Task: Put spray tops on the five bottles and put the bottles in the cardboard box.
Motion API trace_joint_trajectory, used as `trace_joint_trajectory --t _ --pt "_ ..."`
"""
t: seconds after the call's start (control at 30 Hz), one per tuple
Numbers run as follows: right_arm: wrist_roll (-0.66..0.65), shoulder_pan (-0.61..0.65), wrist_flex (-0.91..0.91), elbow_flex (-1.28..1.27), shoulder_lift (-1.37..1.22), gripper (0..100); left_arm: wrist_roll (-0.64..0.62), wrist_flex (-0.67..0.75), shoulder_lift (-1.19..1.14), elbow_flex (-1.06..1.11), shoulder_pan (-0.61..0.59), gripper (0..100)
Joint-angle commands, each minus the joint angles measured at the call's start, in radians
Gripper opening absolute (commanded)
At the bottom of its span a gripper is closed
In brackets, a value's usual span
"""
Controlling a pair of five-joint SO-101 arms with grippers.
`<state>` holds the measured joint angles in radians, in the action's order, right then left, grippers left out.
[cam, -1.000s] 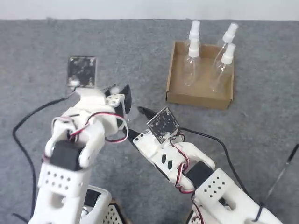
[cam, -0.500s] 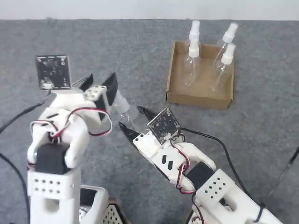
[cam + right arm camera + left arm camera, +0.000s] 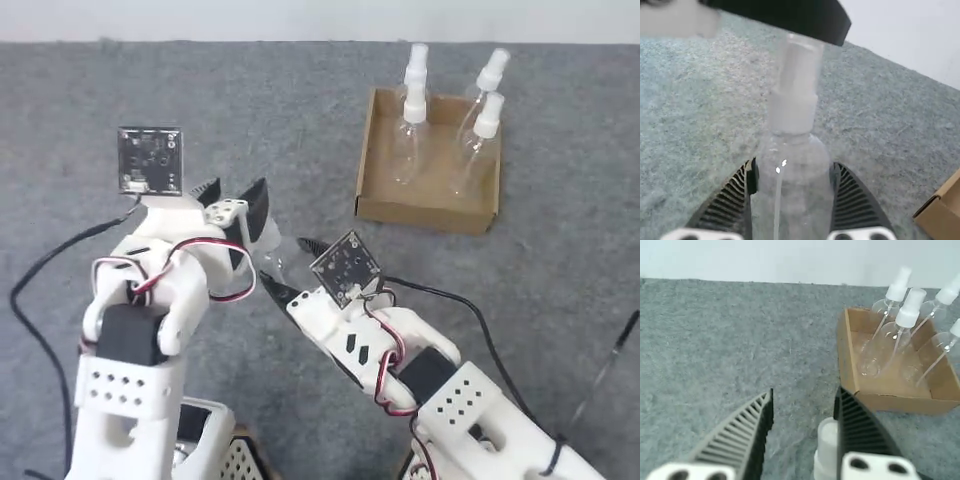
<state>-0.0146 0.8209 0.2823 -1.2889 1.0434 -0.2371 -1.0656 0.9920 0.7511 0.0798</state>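
**Right claw grips the fifth bottle; left claw open above its top**

On the left of the high view, the left claw hangs over the grey table with its two dark fingers partly open. In its own wrist view the left claw shows the same gap. The white spray top rises just inside one finger, close against it. Whether the finger truly touches the top is hard to tell from here.

Just to the right stands the clear bottle, upright and near the middle of the table, with the spray top sitting on its neck. The right claw is closed around the bottle's body, one finger on each side. The right wrist view confirms it: the right claw presses both ribbed fingers against the round shoulders of the bottle. The spray top stands straight above, and a dark finger of the left claw hovers just over it.

Farther right, well apart from both arms, sits the cardboard box. Four capped bottles lean inside it, their white tops pointing away from the arms. The left wrist view shows the cardboard box with those four capped bottles in it.
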Motion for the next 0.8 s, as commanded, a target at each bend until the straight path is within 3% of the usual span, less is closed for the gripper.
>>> trace_joint_trajectory --t 0.0,0.17,0.37,0.57,0.77 --pt "0.006 -0.044 0.038 0.081 0.042 0.6 0.008 0.012 -0.014 -0.013 -0.009 18" --pt "0.006 -0.081 0.12 0.118 0.044 0.6 0.006 0.008 0.098 -0.048 -0.094 18" --pt "-0.046 -0.15 0.119 0.149 0.044 0.6 0.012 -0.012 0.293 0.056 -0.107 19" --pt "0.018 -0.308 0.136 0.325 0.03 0.6 0.012 0.037 0.407 0.185 -0.098 19" --pt "0.023 -0.357 0.202 0.462 -0.067 0.6 0.037 0.127 0.443 0.354 -0.014 19"
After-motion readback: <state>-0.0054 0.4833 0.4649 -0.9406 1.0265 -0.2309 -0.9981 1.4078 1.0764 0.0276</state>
